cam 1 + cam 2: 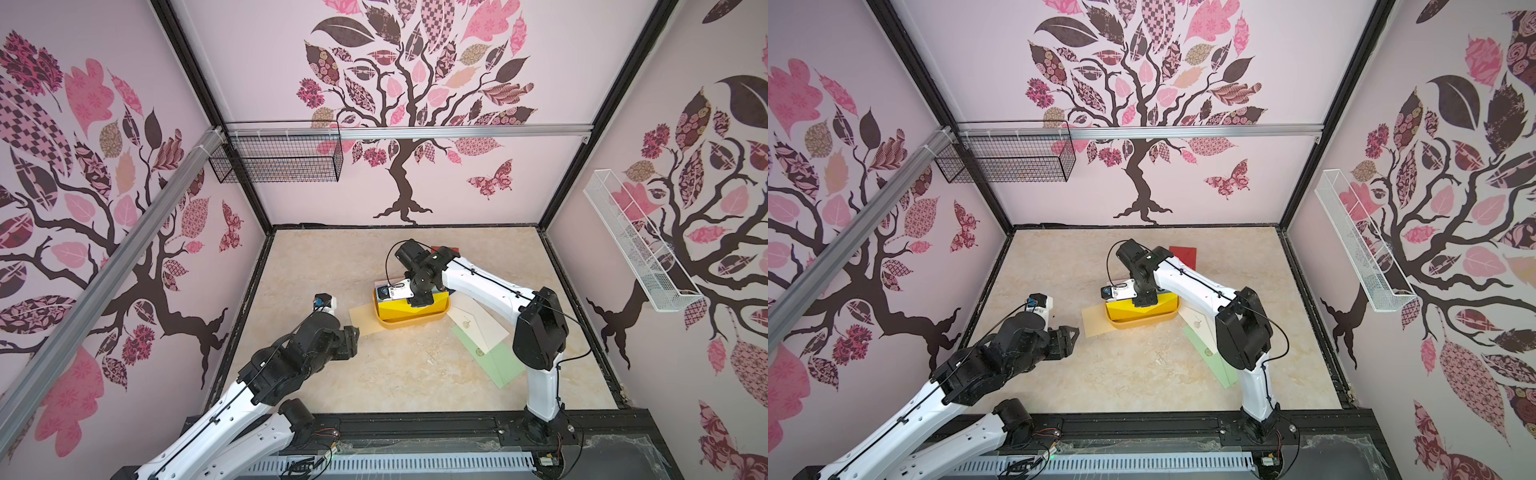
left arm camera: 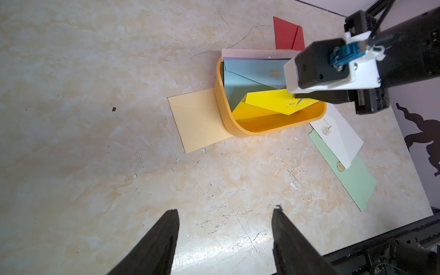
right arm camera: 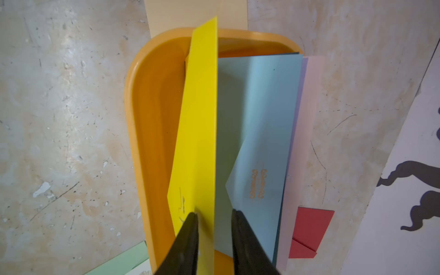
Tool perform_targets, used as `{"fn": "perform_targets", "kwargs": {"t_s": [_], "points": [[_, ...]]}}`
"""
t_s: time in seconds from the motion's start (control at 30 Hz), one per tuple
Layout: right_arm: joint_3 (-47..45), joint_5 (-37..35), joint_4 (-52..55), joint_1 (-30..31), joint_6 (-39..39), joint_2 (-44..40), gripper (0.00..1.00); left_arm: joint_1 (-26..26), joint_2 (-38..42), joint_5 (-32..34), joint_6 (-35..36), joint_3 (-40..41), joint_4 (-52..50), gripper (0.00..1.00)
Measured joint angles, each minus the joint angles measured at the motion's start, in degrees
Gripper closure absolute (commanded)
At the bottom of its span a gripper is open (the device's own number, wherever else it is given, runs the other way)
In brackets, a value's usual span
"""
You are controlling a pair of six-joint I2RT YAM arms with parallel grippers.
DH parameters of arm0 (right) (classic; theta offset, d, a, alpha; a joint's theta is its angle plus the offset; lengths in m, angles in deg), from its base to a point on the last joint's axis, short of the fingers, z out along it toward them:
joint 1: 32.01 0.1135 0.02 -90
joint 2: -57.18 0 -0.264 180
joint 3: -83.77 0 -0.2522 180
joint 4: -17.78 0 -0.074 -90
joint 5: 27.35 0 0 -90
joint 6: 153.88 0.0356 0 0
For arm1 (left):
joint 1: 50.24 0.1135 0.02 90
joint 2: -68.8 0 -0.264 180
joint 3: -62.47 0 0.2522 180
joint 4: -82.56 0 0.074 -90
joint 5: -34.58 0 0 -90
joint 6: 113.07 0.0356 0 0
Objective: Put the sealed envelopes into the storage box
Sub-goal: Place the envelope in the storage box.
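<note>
The yellow-orange storage box (image 1: 411, 323) (image 2: 269, 129) stands mid-table. A light blue envelope (image 3: 257, 107) leans inside it, and a pink envelope (image 3: 307, 119) sits behind that. Straight over the box, my right gripper (image 3: 214, 212) points down with its jaws parted. A yellow envelope (image 3: 200, 119) (image 1: 399, 307) stands on edge between them, against one finger. On the table lie a cream envelope (image 1: 362, 319) partly under the box, a red one (image 1: 1185, 255), a white one (image 1: 478, 324) and a light green one (image 1: 494, 361). My left gripper (image 2: 226, 210) is open and empty, left of the box.
A black wire basket (image 1: 282, 158) hangs on the back rail. A white mesh tray (image 1: 636, 249) is fixed to the right wall. The right arm reaches over the white and green envelopes. Black frame rails edge the marble-patterned table.
</note>
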State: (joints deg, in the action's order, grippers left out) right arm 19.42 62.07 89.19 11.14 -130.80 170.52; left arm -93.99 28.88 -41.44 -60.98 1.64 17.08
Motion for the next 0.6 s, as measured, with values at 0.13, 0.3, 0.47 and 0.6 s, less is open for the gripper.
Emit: {"fn": "perform_targets", "kwargs": {"t_s": [0.13,0.3,0.47,0.6], "points": [[0.07,-0.85,-2.34,-0.24,2.27,0.20,0.66,0.00,-0.55,-0.07,0.00,0.00,0.00,0.33],[0.63,-1.09,-6.75,-1.09,6.51,0.17,0.66,0.00,-2.64,0.09,-0.11,0.02,0.02,0.33],[-0.26,-1.40,-13.77,-3.04,14.60,-0.35,0.66,3.08,-6.36,-1.99,-0.94,1.66,2.21,0.33],[-7.72,-1.55,-21.20,-5.14,25.90,-5.77,0.66,15.06,-9.49,-9.99,-1.46,4.87,6.05,0.33]]}}
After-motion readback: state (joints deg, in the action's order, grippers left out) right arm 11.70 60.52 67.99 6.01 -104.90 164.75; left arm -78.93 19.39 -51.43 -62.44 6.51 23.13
